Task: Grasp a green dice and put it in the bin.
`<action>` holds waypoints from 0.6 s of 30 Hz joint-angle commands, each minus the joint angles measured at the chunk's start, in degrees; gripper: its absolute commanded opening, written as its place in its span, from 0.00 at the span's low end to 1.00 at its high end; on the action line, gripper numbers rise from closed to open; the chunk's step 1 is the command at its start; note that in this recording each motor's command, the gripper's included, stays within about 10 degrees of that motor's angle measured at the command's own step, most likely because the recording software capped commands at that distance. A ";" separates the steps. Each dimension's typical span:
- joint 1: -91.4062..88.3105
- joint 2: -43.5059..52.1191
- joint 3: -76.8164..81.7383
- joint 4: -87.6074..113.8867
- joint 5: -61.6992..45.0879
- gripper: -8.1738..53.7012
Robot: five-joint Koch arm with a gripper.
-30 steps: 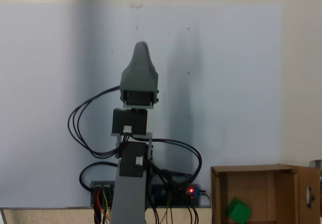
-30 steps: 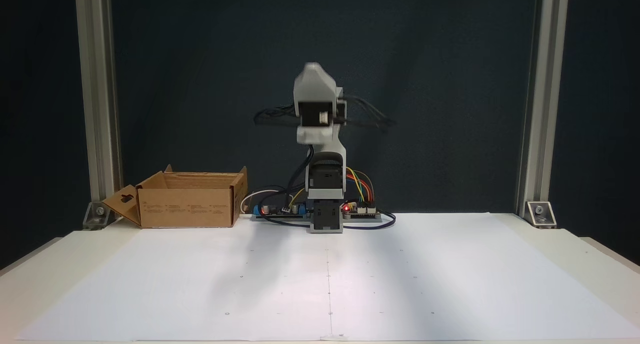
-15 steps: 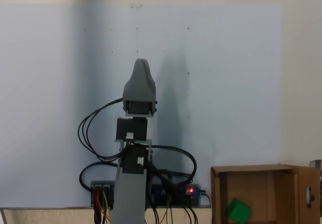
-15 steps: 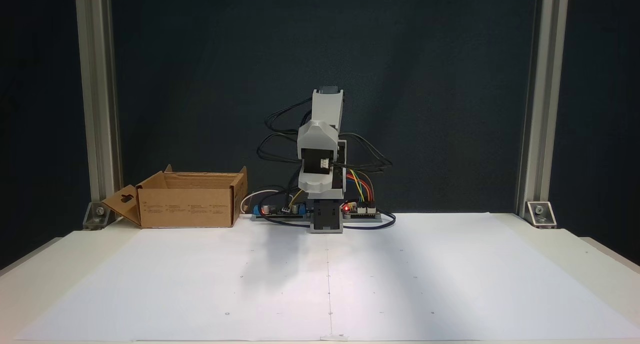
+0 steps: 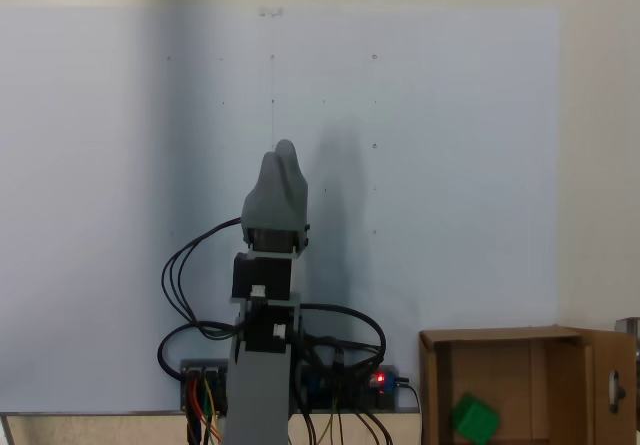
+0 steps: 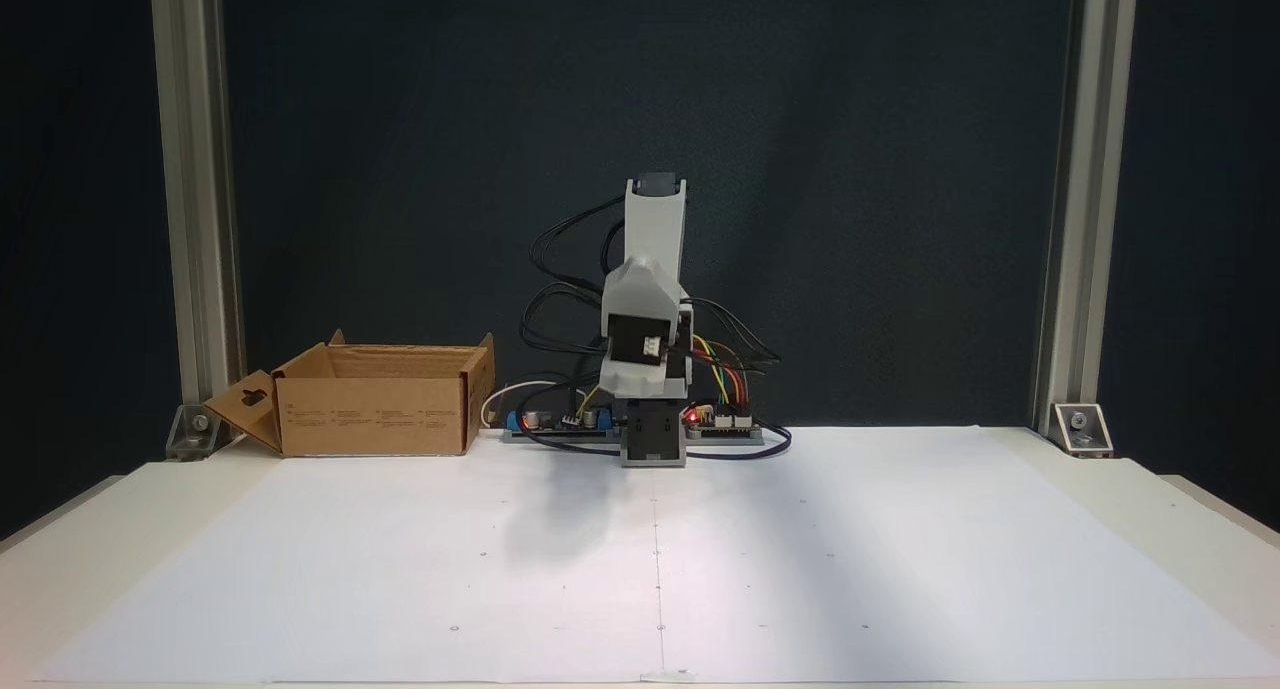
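We see the surface (image 6: pixel 1150 529) first, pale and broad, covered by a large white sheet of paper (image 6: pixel 850 569) that runs from the front edge back to the arm's base. In the fixed view from above, the same sheet (image 5: pixel 450 165) takes up most of the picture, with faint small dots on it. Behind the surface hangs a dark backdrop (image 6: pixel 900 169), framed by 2 upright metal posts (image 6: pixel 190 219), 1 at each side.

Next in size is the arm (image 6: pixel 652 309), folded over its base at the middle of the back edge, its grey links stacked and black cables (image 6: pixel 560 299) looping to its left in that view. Coloured wires (image 6: pixel 722 369) run down to a board with a red light (image 6: pixel 690 420).

The bin (image 6: pixel 375 399) stands at the back left of the surface in the front view, one flap folded outward and down, well apart from the arm. From above it (image 5: pixel 436 385) sits at the lower right, cut by the picture's edge.

The tool (image 5: pixel 285 153) points away from the base over the paper; we see a notch at its tip, but we cannot tell how its jaws stand.

The green dice (image 5: pixel 474 417) lies inside the bin, on its tan floor, tilted, near the lower edge of that view.
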 commanded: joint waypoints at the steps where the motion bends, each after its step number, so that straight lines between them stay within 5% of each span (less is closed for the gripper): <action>1: 0.00 6.59 0.62 -8.51 -3.43 0.84; 18: 0.97 5.98 14.92 -19.69 -3.43 0.85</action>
